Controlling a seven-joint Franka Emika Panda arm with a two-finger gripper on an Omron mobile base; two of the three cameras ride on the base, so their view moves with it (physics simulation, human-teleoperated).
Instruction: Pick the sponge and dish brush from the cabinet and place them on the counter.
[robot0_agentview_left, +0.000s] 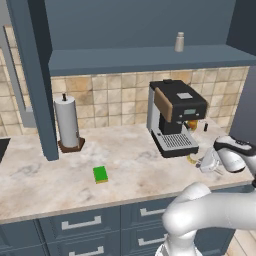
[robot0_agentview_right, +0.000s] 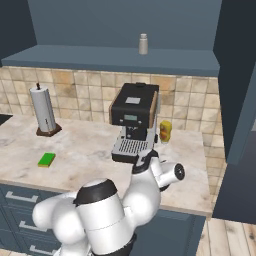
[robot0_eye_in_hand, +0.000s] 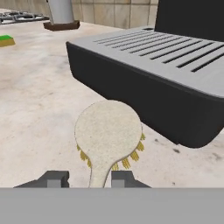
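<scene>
The dish brush (robot0_eye_in_hand: 108, 131) lies bristles-down on the counter (robot0_agentview_left: 130, 165), right in front of the coffee machine's drip tray. Its thin handle runs back between my fingertips. My gripper (robot0_eye_in_hand: 89, 178) is low over the counter and open: the fingers stand a little wider than the handle, with a gap on the left side. From the left base camera, the gripper (robot0_agentview_left: 207, 164) is at the counter's right end, with the tan brush (robot0_agentview_left: 192, 160) just beyond it. The green sponge (robot0_agentview_left: 100, 174) (robot0_agentview_right: 46, 159) (robot0_eye_in_hand: 6, 40) lies flat on the counter, far to the left. The cabinet (robot0_agentview_left: 140, 25) stands open above.
A black coffee machine (robot0_agentview_left: 175, 117) (robot0_agentview_right: 134, 122) stands close behind the brush. A paper towel roll (robot0_agentview_left: 67, 122) (robot0_agentview_right: 43, 116) is at the back left. A grey shaker (robot0_agentview_left: 179, 42) (robot0_agentview_right: 143, 44) sits on the cabinet shelf, a yellow bottle (robot0_agentview_right: 165, 131) beside the machine.
</scene>
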